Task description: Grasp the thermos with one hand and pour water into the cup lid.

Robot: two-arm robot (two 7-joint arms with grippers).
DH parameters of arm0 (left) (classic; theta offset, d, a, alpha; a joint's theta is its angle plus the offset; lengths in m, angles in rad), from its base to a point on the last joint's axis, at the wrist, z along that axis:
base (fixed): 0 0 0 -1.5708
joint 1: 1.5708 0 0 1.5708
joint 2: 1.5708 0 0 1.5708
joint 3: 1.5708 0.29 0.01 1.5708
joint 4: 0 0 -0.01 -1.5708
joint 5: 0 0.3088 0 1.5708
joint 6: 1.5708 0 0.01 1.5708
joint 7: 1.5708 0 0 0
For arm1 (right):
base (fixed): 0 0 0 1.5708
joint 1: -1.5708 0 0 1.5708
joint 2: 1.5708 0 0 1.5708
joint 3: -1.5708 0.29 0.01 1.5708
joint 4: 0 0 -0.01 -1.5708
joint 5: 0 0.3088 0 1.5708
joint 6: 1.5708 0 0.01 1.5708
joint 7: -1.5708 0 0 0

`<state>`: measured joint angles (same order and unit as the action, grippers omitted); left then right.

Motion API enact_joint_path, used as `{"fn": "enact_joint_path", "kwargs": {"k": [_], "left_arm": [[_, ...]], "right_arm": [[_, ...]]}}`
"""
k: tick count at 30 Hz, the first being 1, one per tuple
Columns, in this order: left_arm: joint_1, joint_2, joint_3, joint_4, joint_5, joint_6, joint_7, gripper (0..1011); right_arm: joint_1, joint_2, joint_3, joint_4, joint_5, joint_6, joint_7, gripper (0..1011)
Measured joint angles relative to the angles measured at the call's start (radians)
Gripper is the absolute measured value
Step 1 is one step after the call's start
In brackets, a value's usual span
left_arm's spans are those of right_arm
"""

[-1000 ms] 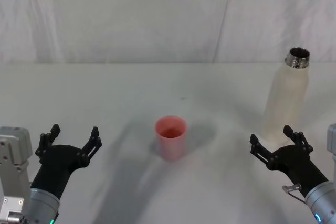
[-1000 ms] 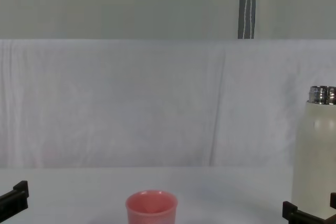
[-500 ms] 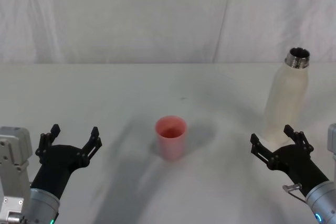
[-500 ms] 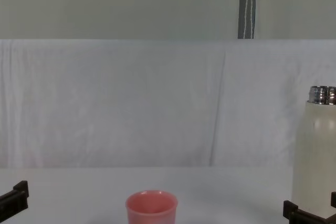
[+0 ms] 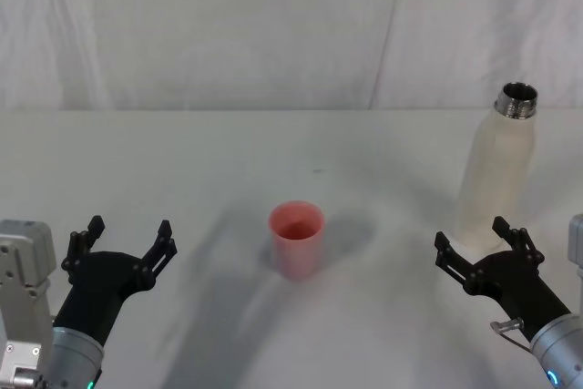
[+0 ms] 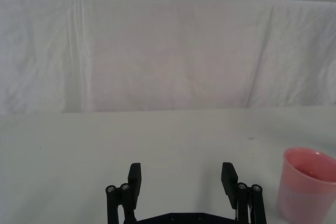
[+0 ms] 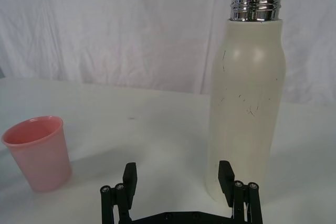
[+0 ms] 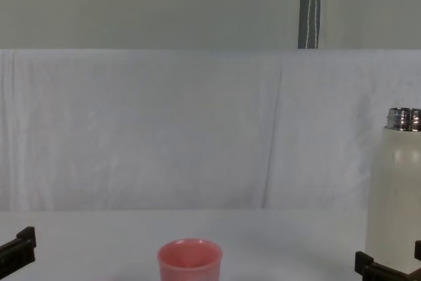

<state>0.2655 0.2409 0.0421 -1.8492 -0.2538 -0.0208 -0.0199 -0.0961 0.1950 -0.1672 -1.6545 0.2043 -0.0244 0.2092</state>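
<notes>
The cream-white thermos (image 5: 496, 168) stands upright at the table's right, its steel neck uncapped; it also rises in the chest view (image 8: 395, 195) and the right wrist view (image 7: 247, 103). The pink cup lid (image 5: 296, 239) sits upright mid-table, also seen as a cup lid (image 8: 189, 261), (image 7: 39, 151), (image 6: 306, 184). My right gripper (image 5: 472, 243) is open just in front of the thermos base, apart from it, with the same right gripper (image 7: 177, 178) pointing slightly left of the bottle. My left gripper (image 5: 126, 234) is open at the near left, holding nothing, shown too as left gripper (image 6: 181, 178).
A white cloth hangs as a backdrop behind the table. Bare tabletop lies between the cup lid and the thermos and around both grippers.
</notes>
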Motion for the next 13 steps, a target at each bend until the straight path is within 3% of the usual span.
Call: {"fn": "enact_joint_path", "kwargs": {"k": [13], "left_arm": [[0.000,0.000,0.000,0.000,0.000,0.000,0.000,1001]], "right_arm": [[0.000,0.000,0.000,0.000,0.000,0.000,0.000,1001]]}}
